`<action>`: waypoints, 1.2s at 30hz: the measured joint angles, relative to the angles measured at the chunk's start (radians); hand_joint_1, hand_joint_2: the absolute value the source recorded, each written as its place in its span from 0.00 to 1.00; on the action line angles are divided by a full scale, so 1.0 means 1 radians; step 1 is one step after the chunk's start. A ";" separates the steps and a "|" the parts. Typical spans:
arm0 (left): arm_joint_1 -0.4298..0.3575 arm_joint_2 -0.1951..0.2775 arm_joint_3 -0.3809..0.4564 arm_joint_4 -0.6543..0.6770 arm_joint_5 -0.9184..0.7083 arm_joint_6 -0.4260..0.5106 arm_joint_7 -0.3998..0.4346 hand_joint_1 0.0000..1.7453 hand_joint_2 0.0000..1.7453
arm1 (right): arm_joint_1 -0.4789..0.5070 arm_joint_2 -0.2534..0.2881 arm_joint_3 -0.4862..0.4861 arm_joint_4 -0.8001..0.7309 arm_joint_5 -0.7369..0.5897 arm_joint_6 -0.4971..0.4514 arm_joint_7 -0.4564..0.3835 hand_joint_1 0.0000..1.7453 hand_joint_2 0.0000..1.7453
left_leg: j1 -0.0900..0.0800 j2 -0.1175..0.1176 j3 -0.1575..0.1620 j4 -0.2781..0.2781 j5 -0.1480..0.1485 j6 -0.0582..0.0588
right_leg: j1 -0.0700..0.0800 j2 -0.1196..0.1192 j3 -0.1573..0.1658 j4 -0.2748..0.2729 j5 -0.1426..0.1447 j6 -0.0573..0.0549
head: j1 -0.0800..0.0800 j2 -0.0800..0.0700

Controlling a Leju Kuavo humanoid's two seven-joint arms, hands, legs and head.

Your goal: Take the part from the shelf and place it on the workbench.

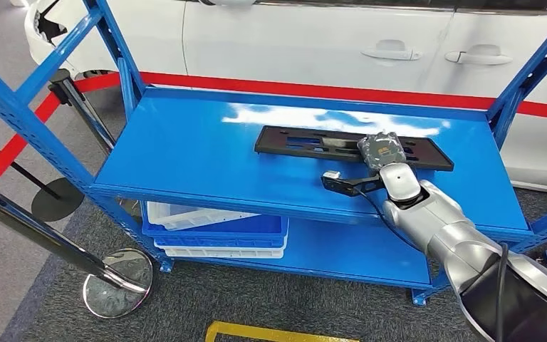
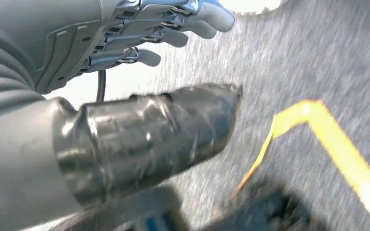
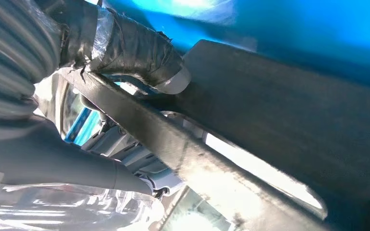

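Head view: rt hand (image 1: 383,158) reaches onto the top deck of the blue shelf (image 1: 185,153), over the near edge of the long black part (image 1: 306,141). White car (image 1: 313,39) parked behind.
Part location: held tilted on the shelf's top deck, toward the back-right, long side running across.
Rt hand state: right wrist view puts the taped thumb (image 3: 139,53) on one face of the part (image 3: 279,120) w/ darker fingers (image 3: 125,159) under its edge; looks like a pinch on the rim, but you can't tell yet how firm it is.
Lt hand state: left wrist view has lt hand (image 2: 139,67) hanging over grey floor (image 2: 308,57), fingers apart, holding nothing.
Step in hand: securing the grip, by my read.
How to do it well: grip sits off-centre toward one end, so expect the far end to droop; close firmly, lift slowly and level, clear the shelf's uprights before you turn.
Risk: thin rim may slip out of the pinch.
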 joint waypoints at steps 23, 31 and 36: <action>-0.028 0.026 0.298 0.080 -0.484 0.071 -0.156 0.00 1.00 | 0.052 -0.098 -0.110 -0.261 -0.031 -0.195 -0.080 1.00 1.00 | 0.002 0.000 0.020 -0.058 0.039 0.036 | -0.001 0.000 -0.109 0.199 -0.063 0.029 | 0.003 0.000; 0.024 0.011 0.480 0.052 -0.709 0.071 -0.109 0.00 1.00 | 0.061 -0.119 -0.155 -0.374 -0.013 -0.243 -0.097 1.00 1.00 | 0.000 0.000 -0.001 -0.008 0.004 0.001 | -0.002 0.004 -0.025 0.021 -0.003 0.001 | 0.001 0.000; 0.031 0.003 0.532 0.050 -0.727 0.060 -0.097 0.00 1.00 | 0.070 -0.124 -0.184 -0.442 -0.054 -0.294 -0.121 1.00 1.00 | 0.006 0.002 -0.100 0.232 -0.118 -0.015 | 0.001 0.001 -0.022 0.018 0.002 -0.010 | -0.008 0.000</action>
